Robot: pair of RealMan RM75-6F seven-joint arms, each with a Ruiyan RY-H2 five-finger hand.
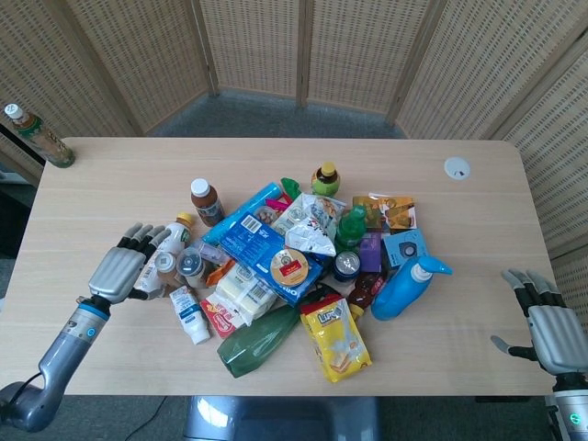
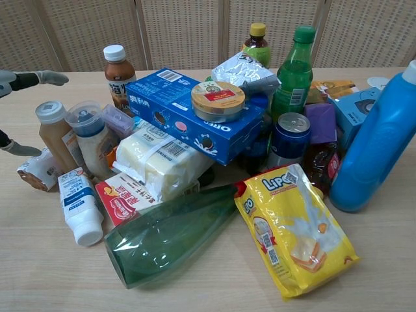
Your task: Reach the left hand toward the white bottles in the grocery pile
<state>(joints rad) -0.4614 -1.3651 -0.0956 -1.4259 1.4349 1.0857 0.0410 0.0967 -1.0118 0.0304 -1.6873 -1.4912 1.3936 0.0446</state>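
The grocery pile fills the table's middle. At its left edge are the white bottles: one with a yellow cap (image 1: 175,235) and a small one lying flat with a blue label (image 1: 189,315) (image 2: 78,207); beside them is a wrapped roll of biscuits lying on its side (image 2: 38,170). My left hand (image 1: 122,267) (image 2: 26,79) is right beside them, fingers spread and holding nothing. Its fingertips reach the tan white-capped bottle (image 1: 164,265) (image 2: 53,133); I cannot tell whether they touch. My right hand (image 1: 549,327) is open at the table's right front edge, far from the pile.
A blue cookie box (image 1: 260,241), a green bottle on its side (image 1: 260,339), a yellow snack bag (image 1: 338,338) and a blue detergent bottle (image 1: 404,286) crowd the pile. A brown bottle (image 1: 207,202) stands behind the white ones. A tea bottle (image 1: 37,135) stands at the far left corner.
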